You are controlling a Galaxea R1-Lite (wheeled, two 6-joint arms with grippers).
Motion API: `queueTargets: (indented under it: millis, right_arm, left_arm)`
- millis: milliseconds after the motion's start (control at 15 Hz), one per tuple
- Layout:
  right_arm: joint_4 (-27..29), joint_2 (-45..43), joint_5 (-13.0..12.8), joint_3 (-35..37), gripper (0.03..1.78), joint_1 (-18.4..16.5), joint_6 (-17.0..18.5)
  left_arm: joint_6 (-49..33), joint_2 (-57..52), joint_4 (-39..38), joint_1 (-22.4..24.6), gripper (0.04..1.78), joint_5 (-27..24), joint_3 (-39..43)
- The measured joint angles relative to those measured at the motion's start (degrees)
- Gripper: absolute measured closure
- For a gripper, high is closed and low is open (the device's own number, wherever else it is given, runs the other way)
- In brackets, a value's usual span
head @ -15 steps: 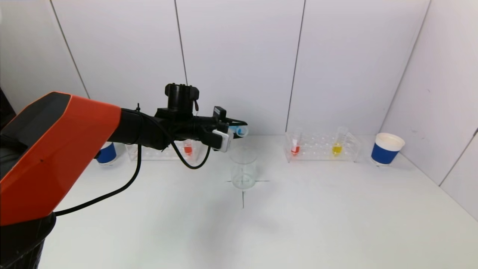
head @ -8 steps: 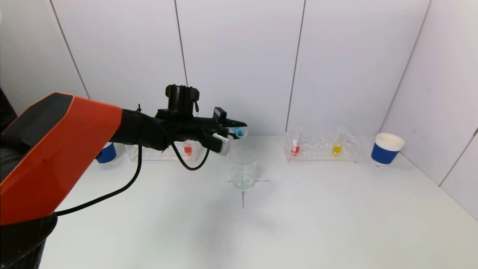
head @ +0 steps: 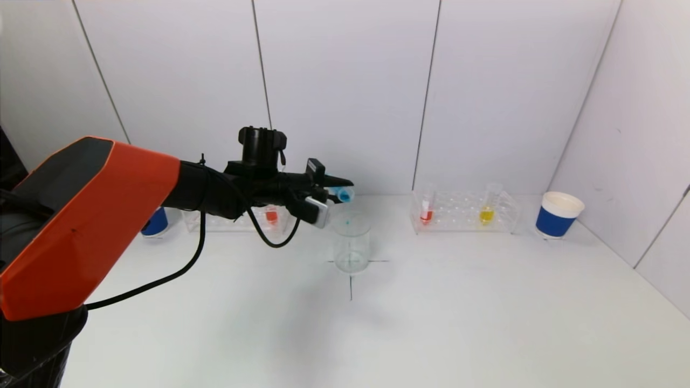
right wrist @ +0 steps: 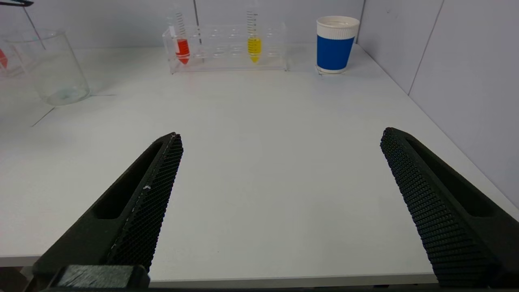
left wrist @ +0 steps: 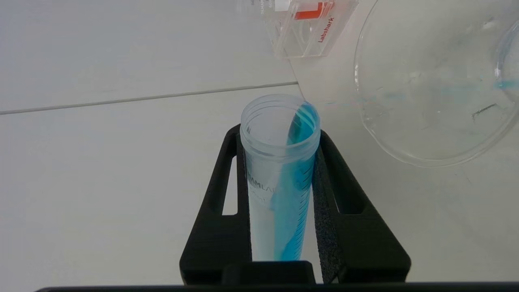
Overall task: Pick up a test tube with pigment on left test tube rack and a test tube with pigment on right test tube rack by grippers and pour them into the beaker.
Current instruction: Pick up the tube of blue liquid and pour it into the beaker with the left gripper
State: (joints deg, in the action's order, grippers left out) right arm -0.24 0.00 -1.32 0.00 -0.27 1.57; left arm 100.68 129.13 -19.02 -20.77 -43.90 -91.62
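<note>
My left gripper [head: 337, 189] is shut on a test tube with blue pigment [head: 343, 193], held tipped on its side just above the glass beaker [head: 351, 242]. In the left wrist view the tube [left wrist: 279, 178] sits between the black fingers [left wrist: 336, 194], blue liquid running along one side to its mouth, with the beaker [left wrist: 429, 81] beside it showing blue streaks. A blue drop falls at the beaker's rim. The left rack [head: 237, 218] keeps a red tube [head: 271, 215]. The right rack [head: 463, 213] holds a red tube [head: 426, 215] and a yellow tube [head: 487, 214]. My right gripper [right wrist: 279, 162] is open and empty, well above the table's near edge.
A blue and white paper cup [head: 558, 214] stands right of the right rack, another [head: 155, 222] left of the left rack, behind my arm. White walls close in behind and on the right. A black cross marks the table under the beaker.
My left gripper has rolled further, tipping the tube's mouth down. Blue liquid has reached the mouth and begun to drip into the beaker.
</note>
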Motion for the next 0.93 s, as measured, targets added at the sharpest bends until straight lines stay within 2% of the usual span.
queueTargets:
  millis: [933]
  right_arm:
    - [0.0,0.0,0.0,0.0,0.04,0.0,0.0]
  left_arm:
    - [2.4,0.1,-1.7,0.0,1.37,0.5,-0.3]
